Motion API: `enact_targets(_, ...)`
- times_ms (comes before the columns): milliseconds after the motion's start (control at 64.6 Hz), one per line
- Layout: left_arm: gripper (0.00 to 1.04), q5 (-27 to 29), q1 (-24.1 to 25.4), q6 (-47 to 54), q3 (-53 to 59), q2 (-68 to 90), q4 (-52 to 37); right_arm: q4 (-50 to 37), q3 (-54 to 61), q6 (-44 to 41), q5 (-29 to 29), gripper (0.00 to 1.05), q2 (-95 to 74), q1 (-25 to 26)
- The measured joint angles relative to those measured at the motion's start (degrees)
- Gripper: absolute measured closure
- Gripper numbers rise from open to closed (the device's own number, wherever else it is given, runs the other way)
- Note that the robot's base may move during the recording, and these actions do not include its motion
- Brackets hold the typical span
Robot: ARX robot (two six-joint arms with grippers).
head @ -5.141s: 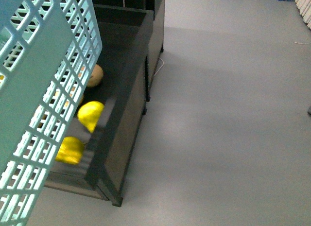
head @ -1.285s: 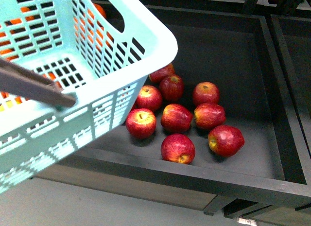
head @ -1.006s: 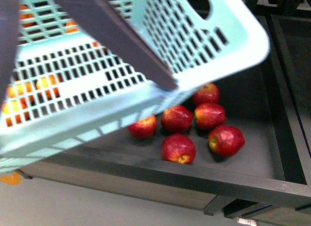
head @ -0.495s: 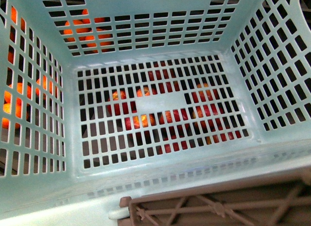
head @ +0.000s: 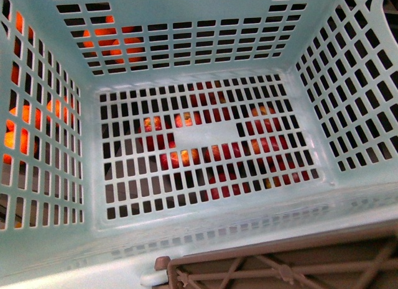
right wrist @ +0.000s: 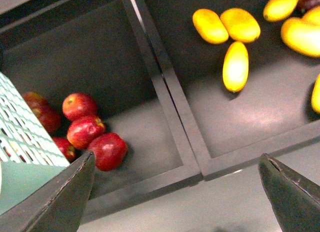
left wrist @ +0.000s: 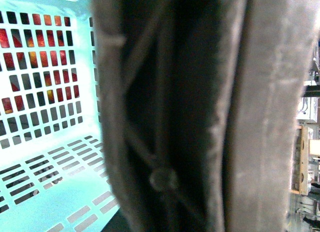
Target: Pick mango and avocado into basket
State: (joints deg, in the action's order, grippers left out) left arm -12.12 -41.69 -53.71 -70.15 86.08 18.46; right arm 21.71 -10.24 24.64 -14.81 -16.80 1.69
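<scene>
While the basket (head: 81, 239) fills the front view, its slotted floor lies bare. Red apples (head: 214, 192) show through the slots beneath it, and orange fruit (head: 15, 137) glows through its left wall. Its brown handle (head: 280, 270) crosses the near rim, with a brown peg at one end. That handle, blurred, blocks the left wrist view, so I cannot tell the left pincer's state. The right pincer (right wrist: 177, 199) gapes wide, holding nothing, above dark bins (right wrist: 165, 87) beside the basket's corner. The apples sit just beside the basket, and the mangoes (right wrist: 235, 66) lie one bin further, well apart from it.
</scene>
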Motion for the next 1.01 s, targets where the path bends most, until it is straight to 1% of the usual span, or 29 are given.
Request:
enact_targets(46,0.91,-0.1,0.0,-0.1,0.0,0.0,0.0,-1.2,-0.7,1.7,2.7,0.09,-1.3,3.1)
enact_targets(139,0.91,-0.1,0.0,-0.1,0.0,0.1,0.0,-5.3,-2.6,2.0,9.0,0.09,-4.0,11.4)
enact_targets(155,0.91,-0.1,0.0,-0.1,0.0,0.1,0.0,-6.6,-3.1,1.6,10.9,0.09,-5.0,13.8)
enact_targets(186,0.91,-0.1,0.0,-0.1,0.0,0.1,0.0,-8.0,-3.5,1.1,12.8,0.09,-6.3,16.2)
enact_targets(232,0.91,-0.1,0.0,-0.1,0.0,0.1,0.0,-12.1,-4.3,-0.6,16.8,0.09,-10.6,22.1)
enact_targets(263,0.91,-0.1,0.0,-0.1,0.0,0.1,0.0,-14.1,-4.6,-1.6,18.1,0.09,-12.6,24.3)
enact_targets(279,0.91,-0.1,0.0,-0.2,0.0,0.1,0.0,-16.0,-4.8,-2.9,19.2,0.09,-14.7,26.4)
enact_targets(310,0.91,-0.1,0.0,-0.2,0.0,0.1,0.0,-19.1,-5.2,-4.7,20.7,0.09,-18.5,29.2)
enact_targets(341,0.91,-0.1,0.0,-0.2,0.0,0.1,0.0,-21.5,-5.4,-6.0,21.7,0.09,-21.2,31.0)
enact_targets(387,0.91,0.1,0.0,-0.2,0.0,0.1,0.0,-27.6,-6.2,-9.0,22.9,0.09,-28.9,34.4)
enact_targets(418,0.91,0.2,0.0,-0.2,0.0,0.1,0.0,-30.4,-6.6,-10.9,23.0,0.09,-32.2,35.5)
enact_targets(449,0.91,0.2,0.0,-0.1,0.0,0.1,0.0,-35.8,-7.5,-13.9,23.0,0.09,-39.2,36.9)
enact_targets(495,0.91,0.1,0.0,-0.1,0.0,0.1,0.0,-44.5,-9.9,-19.2,23.4,0.09,-52.0,37.9)
enact_targets(526,0.91,0.1,0.0,-0.2,0.0,0.1,0.0,-47.7,-11.3,-21.4,23.3,0.09,-57.5,38.0)
enact_targets(557,0.91,0.0,0.0,-0.2,0.0,0.1,0.0,-49.4,-12.4,-22.8,23.4,0.09,-61.0,38.0)
enact_targets(635,0.91,-0.1,0.0,-0.2,0.0,0.1,0.0,-54.1,-18.3,-27.5,22.5,0.09,-76.2,37.7)
enact_targets(666,0.91,-0.1,0.0,-0.2,0.0,0.1,0.0,-54.1,-21.9,-28.9,22.7,0.09,-83.9,37.3)
enact_targets(836,0.91,-0.1,0.0,-0.2,0.0,0.1,0.0,-49.7,-34.3,-30.8,22.5,0.09,-104.4,35.3)
enact_targets(1006,0.91,0.0,0.0,-0.1,0.0,0.2,0.0,-46.9,-42.0,-30.9,22.5,0.09,-113.1,33.8)
